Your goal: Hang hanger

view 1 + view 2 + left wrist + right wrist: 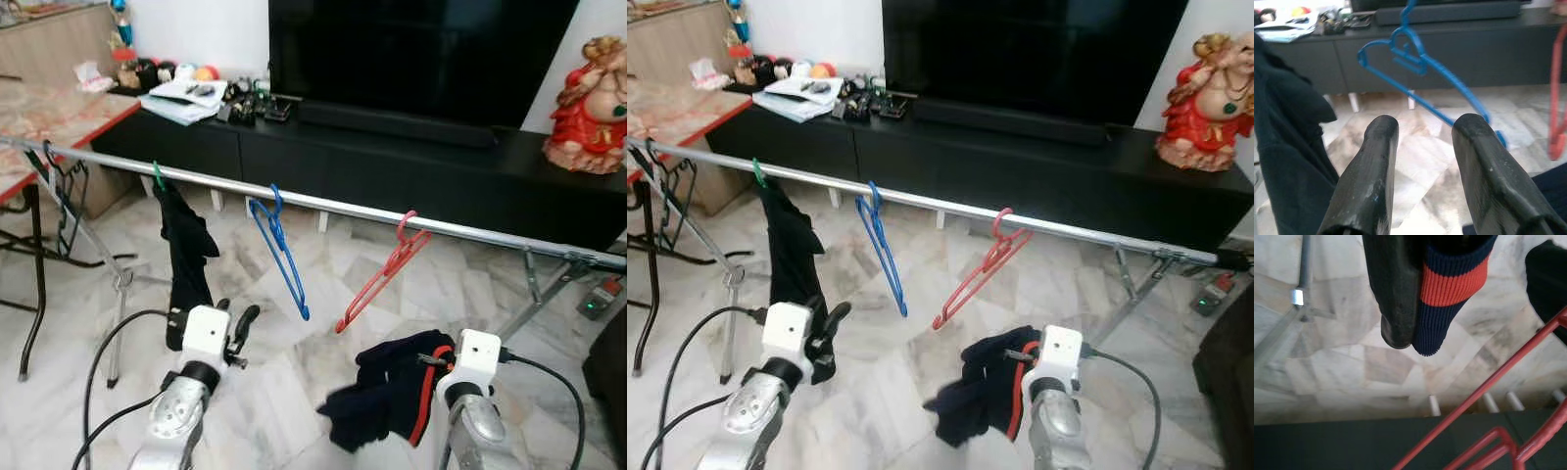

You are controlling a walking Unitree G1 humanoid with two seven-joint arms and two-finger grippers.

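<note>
Silver metal clothes rail (333, 206) runs across in front of me, slanting down toward my right, on folding legs above the marbled tile floor (294, 367). Four hangers are on it, with a black one at the far left. Next along, a green plastic hanger (157, 176) carries a black garment (186, 250) that hangs straight down. At the middle, an empty blue plastic hanger (279, 250) is hooked over the rail and hangs tilted. Further to my right, an empty red plastic hanger (387, 269) is hooked on, also tilted, its lower end swung toward the blue one.

My left gripper (1422, 142) is raised below the rail, just beside the black garment; its two black fingers (1371, 181) are spread with nothing between them, and they point toward the blue hanger.

My right gripper (1415, 328) sits low, below the red hanger, pinching a dark navy knitted garment with a red stripe (397, 387). The cloth drapes in a bunch from the fingers.

Behind the rail stands a long black low cabinet (411, 162) bearing a large black television screen (411, 54), a red and gold figurine (590, 93), and scattered papers (186, 98).
</note>
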